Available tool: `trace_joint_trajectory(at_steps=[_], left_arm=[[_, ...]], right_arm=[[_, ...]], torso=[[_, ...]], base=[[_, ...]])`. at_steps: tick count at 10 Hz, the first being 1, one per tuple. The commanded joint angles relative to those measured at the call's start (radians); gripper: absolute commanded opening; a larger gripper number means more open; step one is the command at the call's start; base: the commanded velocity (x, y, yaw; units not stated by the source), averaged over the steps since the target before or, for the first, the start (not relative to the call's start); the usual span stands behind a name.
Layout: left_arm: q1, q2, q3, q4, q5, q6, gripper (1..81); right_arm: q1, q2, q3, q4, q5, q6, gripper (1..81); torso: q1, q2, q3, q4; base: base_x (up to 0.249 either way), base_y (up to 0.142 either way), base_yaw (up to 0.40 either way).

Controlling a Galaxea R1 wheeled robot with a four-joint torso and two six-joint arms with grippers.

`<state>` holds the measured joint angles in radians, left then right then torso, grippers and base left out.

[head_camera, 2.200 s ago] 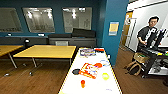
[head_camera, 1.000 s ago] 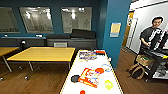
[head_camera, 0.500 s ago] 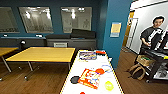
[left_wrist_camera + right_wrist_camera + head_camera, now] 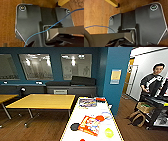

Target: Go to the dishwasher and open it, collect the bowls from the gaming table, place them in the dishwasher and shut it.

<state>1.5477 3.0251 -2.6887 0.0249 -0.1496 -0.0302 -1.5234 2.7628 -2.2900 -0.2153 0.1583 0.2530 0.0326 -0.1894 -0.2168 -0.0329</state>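
Gaming table [image 4: 75, 119] dead ahead; wood floor [image 4: 45, 124] open along left edge.

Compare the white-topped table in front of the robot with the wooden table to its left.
The gaming table has a white top with yellow edging; the wooden table has a plain yellow-brown top. The gaming table carries coloured items and printed markings; the wooden table's top is bare. Both stand on the brown wood floor.

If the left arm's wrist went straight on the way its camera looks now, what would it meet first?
Probably the robot's own dark base plate, which lies between the wrist and the brown wooden floor. How far off the plate is, I cannot tell.
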Motion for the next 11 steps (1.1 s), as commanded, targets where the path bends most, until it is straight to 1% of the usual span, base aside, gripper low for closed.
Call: trace_joint_trajectory(at_steps=[1,4,5,6,8,10,11], left_arm=[[-0.037,0.003,0.007,0.007,0.05,-0.002,81.1],[-0.036,0.005,0.007,0.001,0.05,-0.002,81.1],[-0.036,0.005,0.007,0.0,0.05,-0.002,81.1],[-0.036,0.005,0.007,0.0,0.05,-0.002,81.1],[-0.036,0.005,0.007,-0.002,0.05,-0.002,81.1],[-0.036,0.006,0.007,-0.002,0.048,-0.002,81.1],[-0.036,0.006,0.007,-0.002,0.048,-0.002,81.1]], right_arm=[[0.004,-0.387,0.315,0.028,0.104,0.123,81.1],[0.027,-0.55,0.486,0.027,0.148,0.141,81.1],[0.044,-0.622,0.575,0.027,0.155,0.141,81.1],[0.068,-0.692,0.656,0.027,0.156,0.141,81.1],[0.114,-0.827,0.8,0.03,0.173,0.141,81.1],[0.175,-0.942,0.935,0.031,0.175,0.143,81.1],[0.206,-0.989,0.987,0.033,0.172,0.155,81.1]], torso=[[0.0,0.0,0.0,0.0],[0.0,0.0,0.0,0.0],[0.0,0.0,0.0,0.0],[0.0,0.0,-0.032,0.0],[0.0,0.0,-0.058,0.0],[0.0,0.0,-0.096,0.0],[0.0,0.0,-0.114,0.0]], base=[[0.0,0.0,0.0],[0.0,0.0,0.0],[0.0,0.0,0.0],[0.0,0.0,0.0],[0.0,0.0,0.0],[0.0,0.0,0.0],[0.0,0.0,0.0]])
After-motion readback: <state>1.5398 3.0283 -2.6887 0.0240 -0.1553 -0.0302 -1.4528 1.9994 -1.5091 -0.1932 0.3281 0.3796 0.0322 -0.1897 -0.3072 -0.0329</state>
